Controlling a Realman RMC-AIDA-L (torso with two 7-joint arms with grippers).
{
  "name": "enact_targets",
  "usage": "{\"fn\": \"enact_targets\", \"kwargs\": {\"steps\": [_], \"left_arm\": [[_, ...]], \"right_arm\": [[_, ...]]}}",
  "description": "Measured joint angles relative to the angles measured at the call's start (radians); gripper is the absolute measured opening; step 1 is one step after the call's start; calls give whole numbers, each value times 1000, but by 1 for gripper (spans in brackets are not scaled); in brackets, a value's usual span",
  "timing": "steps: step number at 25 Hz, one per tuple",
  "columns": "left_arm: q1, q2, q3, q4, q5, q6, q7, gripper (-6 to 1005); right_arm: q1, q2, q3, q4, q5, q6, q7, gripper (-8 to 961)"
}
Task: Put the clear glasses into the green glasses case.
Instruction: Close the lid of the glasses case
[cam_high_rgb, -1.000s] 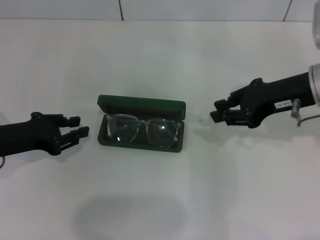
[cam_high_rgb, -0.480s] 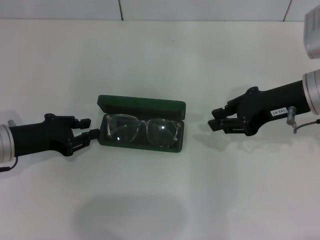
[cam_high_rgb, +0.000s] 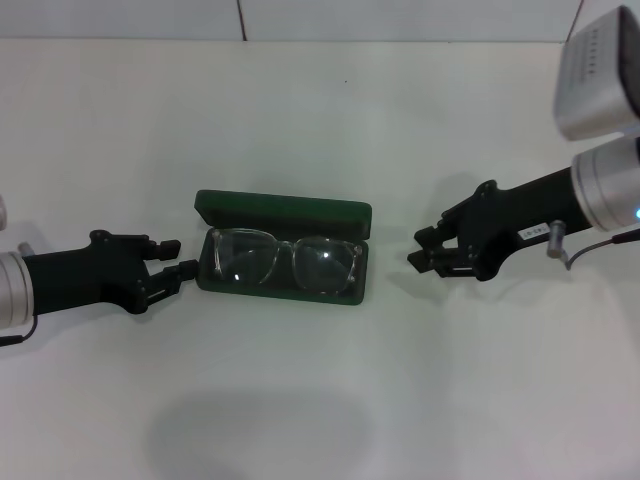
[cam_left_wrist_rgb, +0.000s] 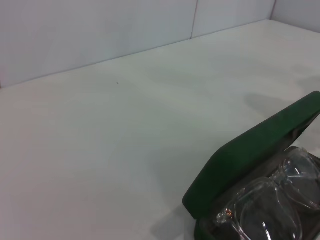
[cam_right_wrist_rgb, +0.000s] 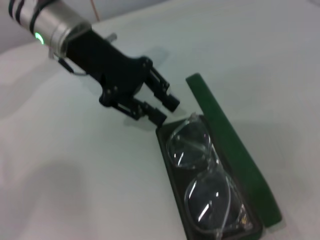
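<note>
— Right, where are the clear glasses (cam_high_rgb: 286, 261) on my feed?

— Lying lenses-up inside the green glasses case (cam_high_rgb: 283, 213), which sits open on the white table (cam_high_rgb: 320, 120) with its lid standing up along the far side. From the right wrist camera I see both lenses resting on the dark lining, frame fully within the tray.

— And my left gripper (cam_high_rgb: 181, 257)?

— Low over the table at the case's left end, fingertips just beside the tray wall, maybe touching it; I can't tell from the head view. Its fingers are spread a little, nothing between them.

— Right gripper (cam_high_rgb: 421, 249)?

— Off to the right of the case, clearly apart from it, pointing toward it. Its fingers are parted narrowly and carry nothing.

— Anything from the left wrist camera?

— The case's open lid and much of the glasses beneath it, with parts of both lenses.
</note>
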Motion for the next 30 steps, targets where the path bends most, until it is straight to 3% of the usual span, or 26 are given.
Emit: {"fn": "enact_targets", "kwargs": {"steps": [8,16,20,25,30], "left_arm": [[2,1,0,7,-7,0,0,367],[6,5,-7,24,-13,3,-2,367],[28,1,-11,98,-61,57,-36,367],[80,12,-10,245,-231,194,-124,368],[86,2,1,325,-326,276,-145,367]], "right_arm": [[74,-1,-24,79,-20,24,-5,276],[63,-1,-23,66,-32,43,-4,281],[2,-4,6,-8,-27,26,5,283],[-136,-3,39,-124,-27,18,5,286],[-260,-3,108,-203,-1,-4,3,289]]}}
